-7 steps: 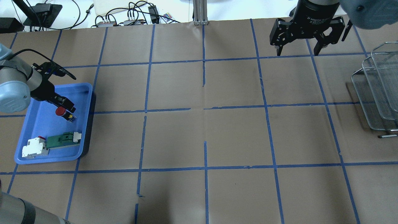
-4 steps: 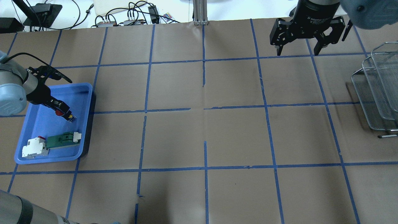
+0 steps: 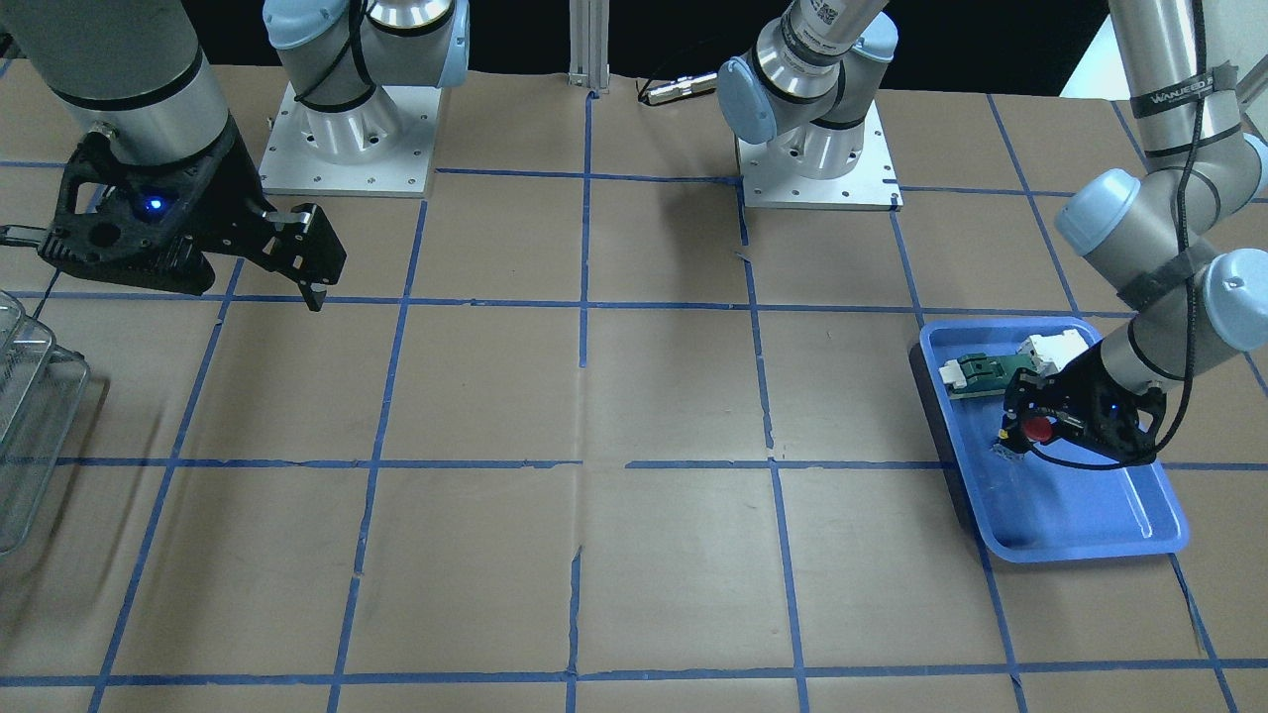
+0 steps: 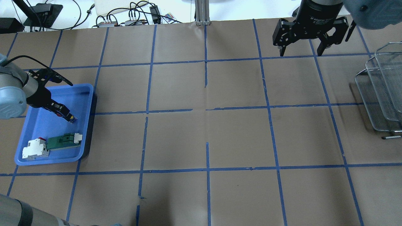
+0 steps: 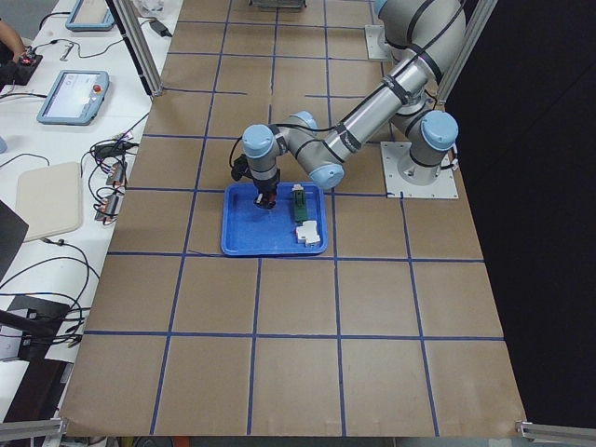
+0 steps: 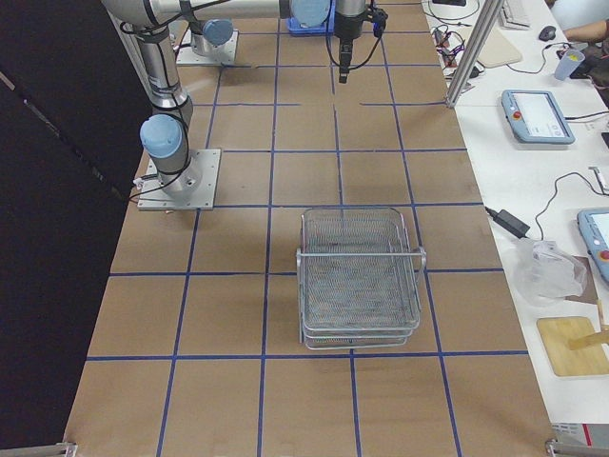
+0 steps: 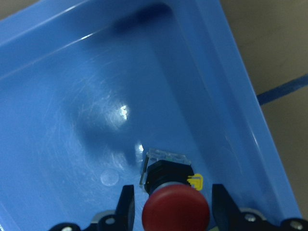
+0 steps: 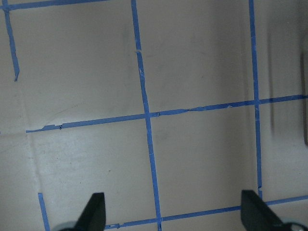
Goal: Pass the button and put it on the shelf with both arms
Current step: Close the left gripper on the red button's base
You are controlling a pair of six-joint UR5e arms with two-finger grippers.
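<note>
Button (image 7: 175,211) sits in the blue tray (image 4: 84,131), and over the last second the left gripper (image 7: 172,197) dropped to straddle its red cap, jaws apart and not yet pinching, so grasp looks next; right gripper (image 4: 300,52) hangs wide open near the shelf (image 4: 373,100)

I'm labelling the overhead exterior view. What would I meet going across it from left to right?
blue tray → right gripper → wire shelf

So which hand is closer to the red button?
Left. The left gripper straddles the button in the blue tray; the right gripper hangs far off, near the shelf.
</note>
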